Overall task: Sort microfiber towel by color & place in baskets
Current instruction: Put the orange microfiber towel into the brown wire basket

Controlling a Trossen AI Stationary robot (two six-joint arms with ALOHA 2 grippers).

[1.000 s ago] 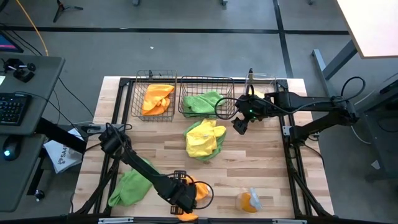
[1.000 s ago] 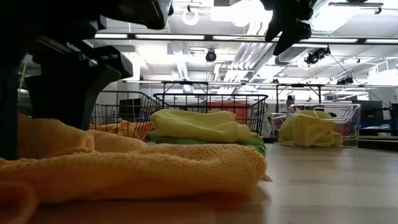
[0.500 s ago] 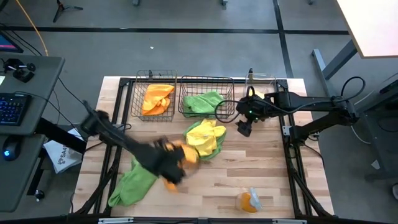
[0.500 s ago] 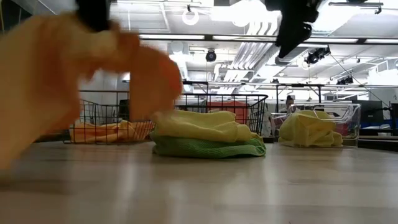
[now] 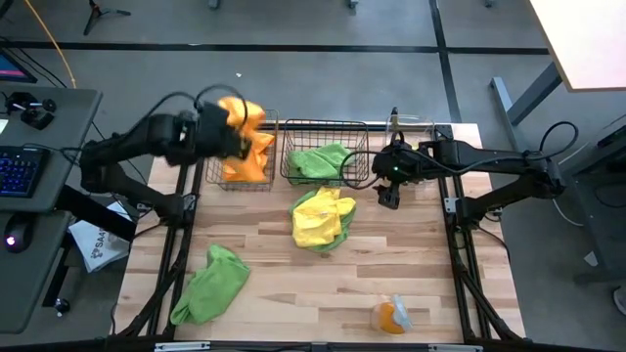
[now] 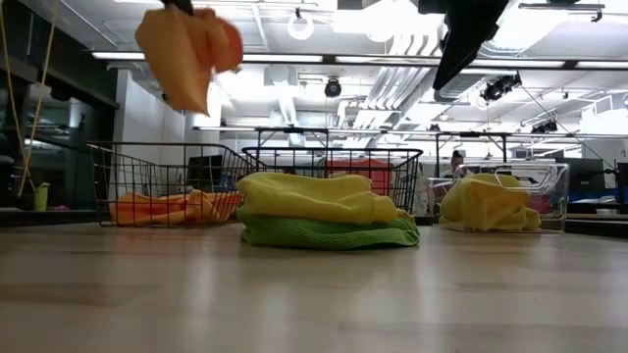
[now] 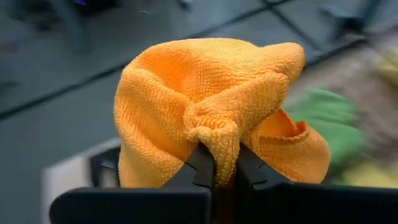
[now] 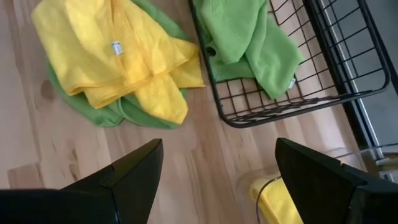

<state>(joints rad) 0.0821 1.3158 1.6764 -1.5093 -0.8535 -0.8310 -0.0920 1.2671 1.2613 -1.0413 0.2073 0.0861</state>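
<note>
My left gripper is shut on an orange towel and holds it high above the narrow wire basket. Another orange towel lies in that basket. The wider wire basket holds a green towel. The clear bin holds a yellow towel. A yellow towel lies on a green one at mid-table. Another green towel lies near left. My right gripper hangs open beside the wider basket. My left gripper pinches a bunched fold of the orange towel between its two fingers. The fingers reach in from the table's left. The towel is lifted clear of everything; the rest of the cloth hangs slack around and below the fingers.
A small orange bundle lies near the table's near right edge. Bare wood shows between the near-left green towel and that bundle. A desk with a keyboard stands left of the table.
My left gripper has taken the orange towel from the table's near edge, lifted it clear, and swung it fast up and toward the far left. It is now over the narrow wire basket. The towel has bunched up and hangs from the fingers.
</note>
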